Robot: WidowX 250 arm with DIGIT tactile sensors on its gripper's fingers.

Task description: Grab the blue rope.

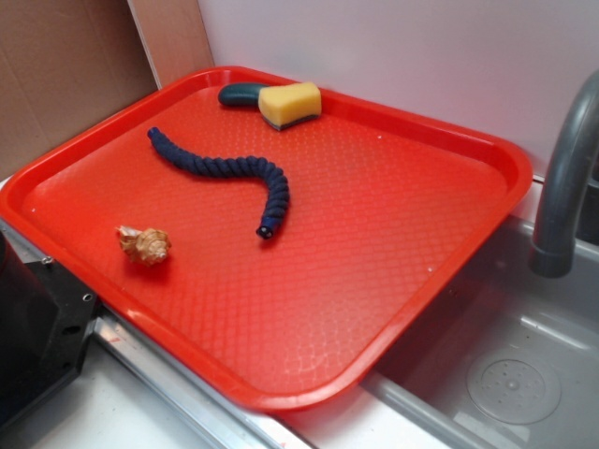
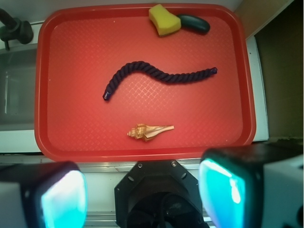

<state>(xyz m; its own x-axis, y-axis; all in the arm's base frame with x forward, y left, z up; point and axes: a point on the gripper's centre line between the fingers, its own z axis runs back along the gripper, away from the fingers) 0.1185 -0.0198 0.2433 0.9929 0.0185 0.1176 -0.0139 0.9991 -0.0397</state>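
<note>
Currently blue rope [image 2: 159,76] lies curved mid red tray [image 2: 142,142], untouched; claw [image 2: 142,192] spread wide, hovering off tray edge.

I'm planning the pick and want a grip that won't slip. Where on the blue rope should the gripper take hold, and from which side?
Probably near the middle of the blue rope, coming straight down from above. It lies flat and curved on the red tray, clear of the shell and the sponge, so the open gripper has room. Set the fingers across the rope's width, not along it; the ends would likely droop or slip.
</note>
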